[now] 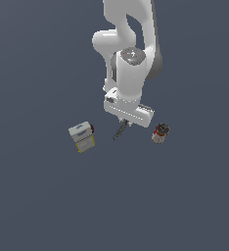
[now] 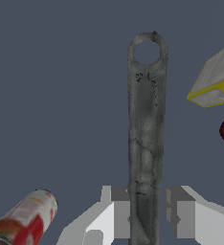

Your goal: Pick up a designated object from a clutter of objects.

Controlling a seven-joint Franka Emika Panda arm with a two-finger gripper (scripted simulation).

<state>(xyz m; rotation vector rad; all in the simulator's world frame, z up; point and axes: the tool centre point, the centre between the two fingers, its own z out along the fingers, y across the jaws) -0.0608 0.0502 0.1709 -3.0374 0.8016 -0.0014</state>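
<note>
Hanging low over the grey table (image 1: 38,206), the white arm (image 1: 128,54) holds its hand (image 1: 122,125) straight above the wrench (image 1: 120,130), which lies flat between the other two things. In the exterior view only a short dark piece of the wrench shows below the hand's white body. The wrist view shows it far better: a long, thin, dark grey tool (image 2: 145,139) with a ring end (image 2: 147,51) far from the hand, its shaft running back between the two fingers (image 2: 115,213). The fingers stand on either side of the shaft, spread a little wider than it, with thin gaps visible, so the hand (image 2: 145,215) is not pinching anything.

The white, blue and yellow box (image 1: 82,137) sits well apart on the exterior view's left, a small dark red thing (image 1: 92,129) near its side. The red-and-white can (image 1: 160,133) with a dark top lies near on the exterior view's right, standing upright.
</note>
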